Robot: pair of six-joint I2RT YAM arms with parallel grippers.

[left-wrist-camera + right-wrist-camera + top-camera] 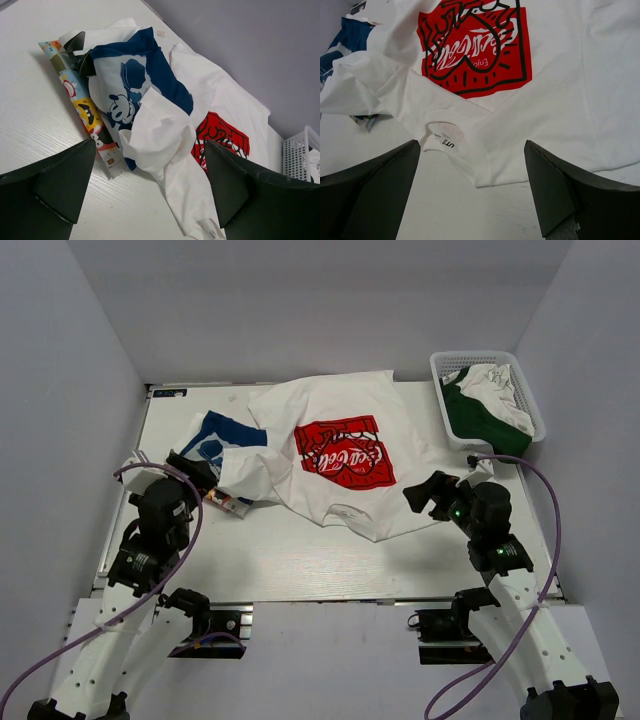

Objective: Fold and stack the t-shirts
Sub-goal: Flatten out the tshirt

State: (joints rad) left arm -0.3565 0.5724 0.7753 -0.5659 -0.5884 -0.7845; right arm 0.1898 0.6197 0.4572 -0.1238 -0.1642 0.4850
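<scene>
1. The white Coca-Cola t-shirt (340, 455) lies spread print-up across the middle of the surface (300, 560), with its collar toward the near side.
2. The blue cartoon t-shirt (215, 435) lies crumpled at the left, partly under the white sleeve.
3. The left tool (190, 472) is spread and empty by the blue shirt's near edge.
4. The right tool (430, 490) is spread and empty at the white shirt's right edge.
5. A bare strip runs along the near edge, and a white basket (440, 365) stands at the far right corner.
</scene>
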